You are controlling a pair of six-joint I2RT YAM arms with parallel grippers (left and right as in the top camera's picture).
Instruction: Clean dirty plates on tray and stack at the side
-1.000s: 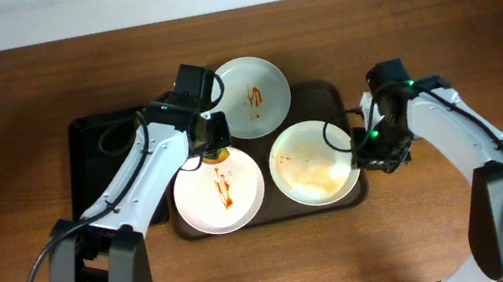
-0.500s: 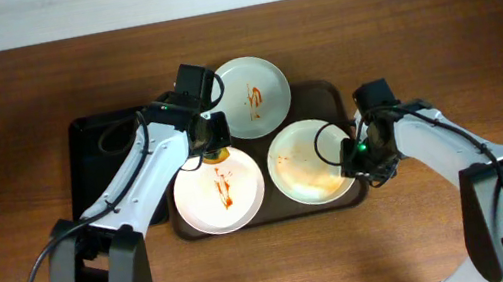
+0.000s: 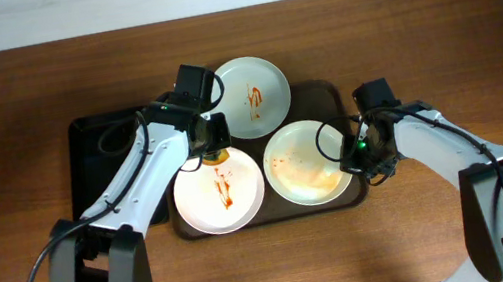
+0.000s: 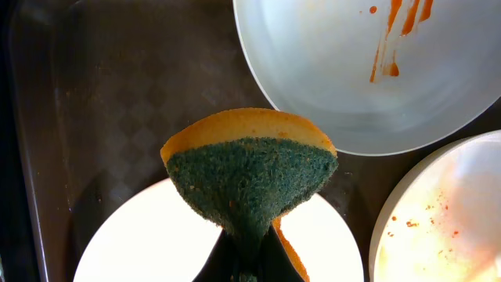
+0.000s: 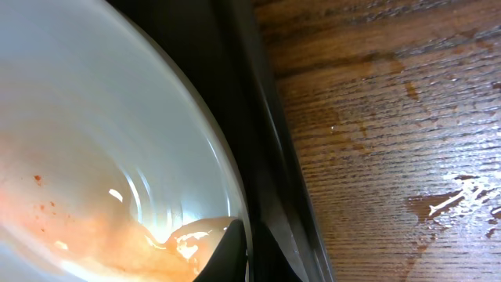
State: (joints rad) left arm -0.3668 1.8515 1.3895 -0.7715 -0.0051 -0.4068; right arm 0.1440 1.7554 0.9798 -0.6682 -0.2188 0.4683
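Three white plates lie on the brown tray (image 3: 328, 98). The far plate (image 3: 254, 95) and the near left plate (image 3: 219, 192) carry red streaks. Orange smears cover the near right plate (image 3: 306, 163). My left gripper (image 3: 215, 150) is shut on a sponge (image 4: 250, 168) with an orange body and a green scouring face, held just above the far edge of the near left plate (image 4: 133, 243). My right gripper (image 3: 353, 157) is shut on the right rim of the smeared plate (image 5: 94, 133), with one finger (image 5: 225, 252) inside the rim and the other under it.
A narrower black tray (image 3: 94, 171) lies against the brown tray's left side, under my left arm. The brown tray's raised rim (image 5: 262, 157) runs right beside the held plate. Bare wooden table (image 5: 391, 117), with a wet smear on it, lies to the right.
My right gripper moved left onto the smeared plate's rim and closed on it. The plate shifted slightly left. The left arm and sponge stayed still.
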